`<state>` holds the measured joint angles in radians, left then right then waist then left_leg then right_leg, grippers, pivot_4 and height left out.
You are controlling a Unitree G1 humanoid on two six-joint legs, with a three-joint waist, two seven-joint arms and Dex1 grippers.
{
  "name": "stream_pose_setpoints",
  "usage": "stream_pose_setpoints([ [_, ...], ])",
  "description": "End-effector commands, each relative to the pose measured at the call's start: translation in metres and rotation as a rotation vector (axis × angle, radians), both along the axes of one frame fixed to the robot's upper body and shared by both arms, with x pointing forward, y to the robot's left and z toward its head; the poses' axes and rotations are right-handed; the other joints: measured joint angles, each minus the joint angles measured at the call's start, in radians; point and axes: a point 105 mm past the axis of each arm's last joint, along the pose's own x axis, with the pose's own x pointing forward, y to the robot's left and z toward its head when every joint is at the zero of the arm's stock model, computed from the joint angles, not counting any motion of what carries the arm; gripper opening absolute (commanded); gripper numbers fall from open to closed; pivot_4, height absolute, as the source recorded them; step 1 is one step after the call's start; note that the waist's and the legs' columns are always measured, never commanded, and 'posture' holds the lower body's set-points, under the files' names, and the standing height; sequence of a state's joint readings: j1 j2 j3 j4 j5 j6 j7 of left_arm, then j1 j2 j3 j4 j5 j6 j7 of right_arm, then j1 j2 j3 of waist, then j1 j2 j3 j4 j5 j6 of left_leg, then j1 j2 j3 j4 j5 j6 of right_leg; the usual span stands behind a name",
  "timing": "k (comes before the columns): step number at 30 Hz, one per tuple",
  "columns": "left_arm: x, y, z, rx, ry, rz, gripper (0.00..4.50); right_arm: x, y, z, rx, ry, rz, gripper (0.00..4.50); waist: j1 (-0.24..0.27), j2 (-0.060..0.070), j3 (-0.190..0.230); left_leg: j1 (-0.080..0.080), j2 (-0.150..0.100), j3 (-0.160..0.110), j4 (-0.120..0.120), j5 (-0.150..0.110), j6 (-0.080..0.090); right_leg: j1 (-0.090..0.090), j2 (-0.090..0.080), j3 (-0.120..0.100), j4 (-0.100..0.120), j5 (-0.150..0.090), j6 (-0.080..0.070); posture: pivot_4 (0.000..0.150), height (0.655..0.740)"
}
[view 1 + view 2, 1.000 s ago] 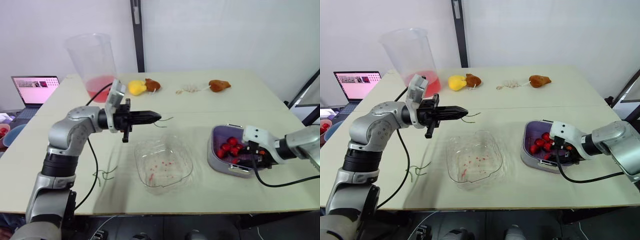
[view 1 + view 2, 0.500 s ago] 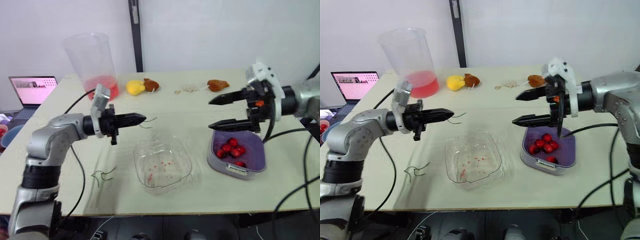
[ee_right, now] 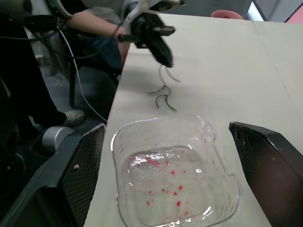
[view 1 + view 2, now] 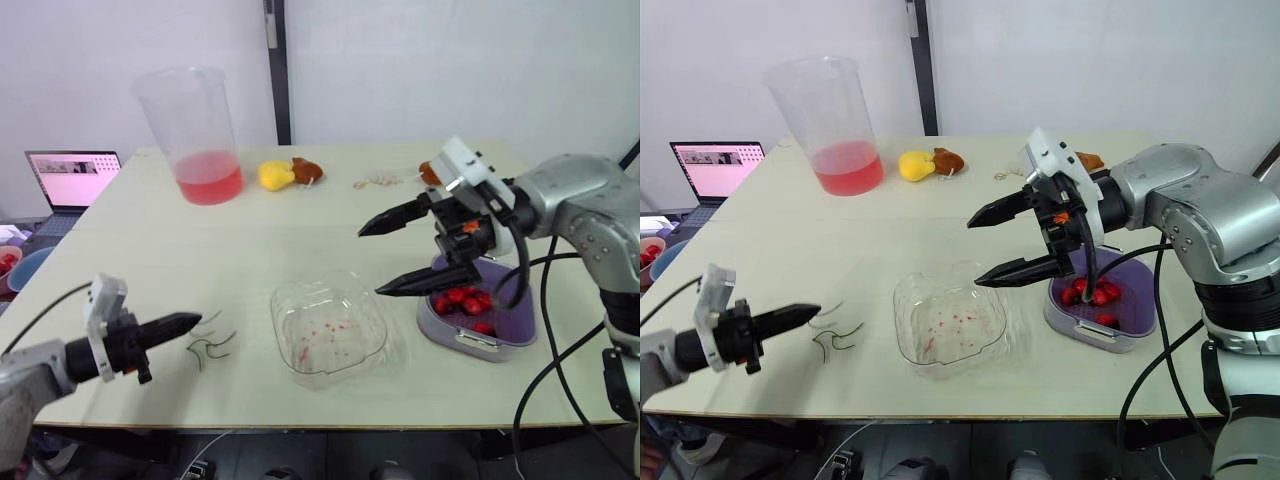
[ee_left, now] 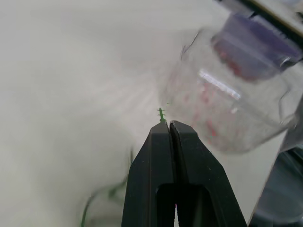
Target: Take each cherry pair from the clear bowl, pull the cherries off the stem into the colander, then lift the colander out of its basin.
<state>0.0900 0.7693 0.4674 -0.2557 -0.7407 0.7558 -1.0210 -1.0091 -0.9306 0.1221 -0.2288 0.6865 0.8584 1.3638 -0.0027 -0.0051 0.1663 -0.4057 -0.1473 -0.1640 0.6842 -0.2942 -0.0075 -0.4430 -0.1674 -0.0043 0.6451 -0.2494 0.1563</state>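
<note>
Closest to me, the left gripper [image 4: 185, 322] hangs low over the front edge of the table [image 4: 300, 225], fingers pinched tight together; a green sliver shows at their tips, though whether it's gripped I can't tell. Just beside it, loose stems [image 4: 212, 345] lie curled on the tabletop. Next, the clear bowl [image 4: 328, 328], red flecks on its floor. To its right, the purple colander [image 4: 512, 292] sits in its grey basin [image 4: 470, 343], cherries [image 4: 465, 300] piled inside. Above the gap between bowl and colander, the right gripper [image 4: 371, 261] hovers, fingers spread wide, holding nothing. Farther back, a beaker [image 4: 195, 120] with red liquid.
</note>
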Motion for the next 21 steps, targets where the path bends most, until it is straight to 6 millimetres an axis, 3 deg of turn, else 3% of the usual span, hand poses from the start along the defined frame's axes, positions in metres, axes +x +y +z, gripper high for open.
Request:
stream_pose_setpoints([
  [1,0.001,0.012,-0.018,0.084,0.073,0.042,0.0,0.001,-0.001,0.01,0.002,-0.073,-0.008,4.48,0.0,0.0,0.0,0.0,0.0,0.0,0.0,0.0,0.0,0.0,0.0,0.0,0.0,0.0,0.0,0.15,0.74],
  [5,0.012,0.015,-0.012,0.049,0.067,0.059,0.0,0.004,-0.003,0.013,0.002,-0.089,-0.034,4.48,0.002,0.0,0.0,0.0,0.0,0.0,0.0,0.0,0.0,0.0,0.0,0.0,0.0,0.0,0.0,0.15,0.74],
  [14,0.027,0.023,0.004,0.066,0.029,0.047,4.48,0.004,-0.005,0.015,0.005,-0.094,-0.071,4.5,-0.009,0.0,0.0,0.0,0.0,0.0,-0.001,0.0,0.0,-0.001,0.0,0.0,0.0,0.0,0.0,0.15,0.74],
  [21,0.027,0.019,0.006,0.139,0.009,-0.018,4.48,0.002,-0.007,0.01,-0.026,-0.088,-0.08,4.5,-0.01,0.0,0.0,0.0,0.0,0.0,-0.001,0.0,0.0,-0.001,0.0,0.0,0.0,0.0,0.0,0.15,0.74],
])
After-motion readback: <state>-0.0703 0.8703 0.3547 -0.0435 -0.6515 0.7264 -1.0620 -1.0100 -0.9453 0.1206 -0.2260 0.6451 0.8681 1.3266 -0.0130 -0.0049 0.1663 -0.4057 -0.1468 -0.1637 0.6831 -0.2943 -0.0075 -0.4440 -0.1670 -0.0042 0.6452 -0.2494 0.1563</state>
